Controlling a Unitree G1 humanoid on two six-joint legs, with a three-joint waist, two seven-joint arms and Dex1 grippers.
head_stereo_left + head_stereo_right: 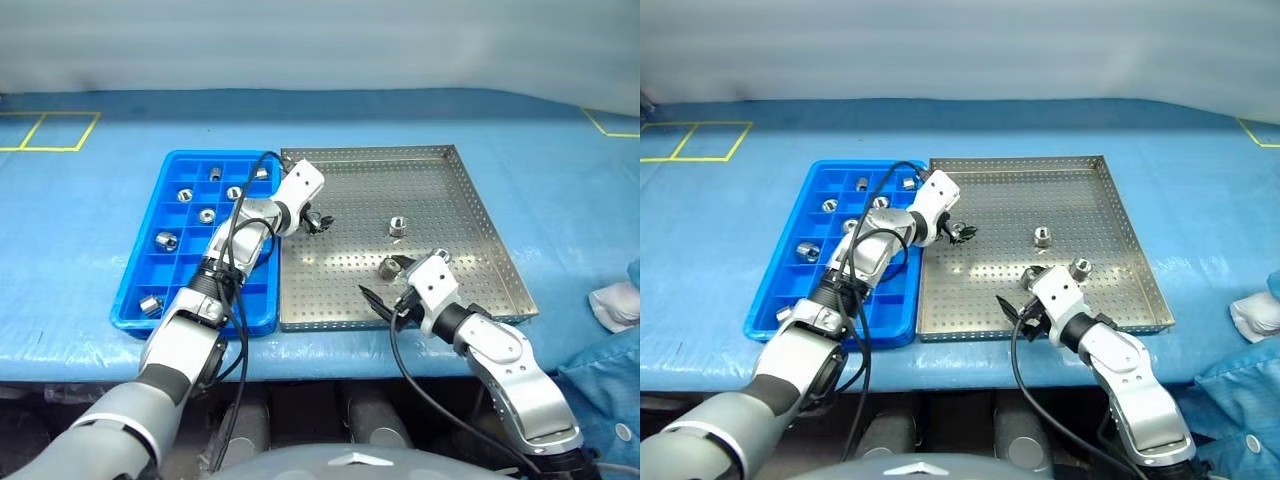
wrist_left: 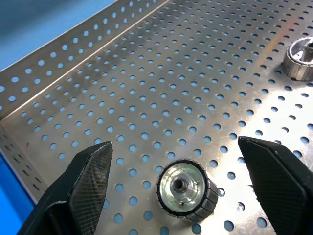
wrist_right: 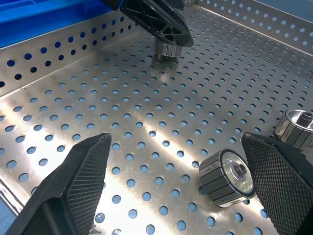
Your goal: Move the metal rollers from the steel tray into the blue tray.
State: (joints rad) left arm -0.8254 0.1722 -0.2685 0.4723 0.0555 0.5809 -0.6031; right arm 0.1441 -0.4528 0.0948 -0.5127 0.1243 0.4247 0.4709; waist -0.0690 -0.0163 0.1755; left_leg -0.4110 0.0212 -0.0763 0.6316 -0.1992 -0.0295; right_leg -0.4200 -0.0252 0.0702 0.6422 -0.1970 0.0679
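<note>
Small shiny ribbed metal rollers [image 1: 397, 226] with hollow centres: four or so, as far as can be made out, on the large perforated steel tray [image 1: 480, 210], several already in the compartmented bright blue plastic tray [image 1: 176, 168]. Left hand [image 1: 318, 221] spread wide astride one roller [image 2: 187, 189]; best lowered square, centred, then pinched across the ribbed flanks. Right hand [image 1: 386, 289] also spread, beside another roller [image 3: 227, 177].

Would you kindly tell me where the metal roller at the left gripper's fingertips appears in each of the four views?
Left eye view: metal roller at the left gripper tips, in the left part of the steel tray.
Right eye view: roller in the same place.
Left wrist view: roller lying between the open fingers.
Right wrist view: roller beneath the left gripper.
Shared landmark: the tray's perforated floor.
</note>
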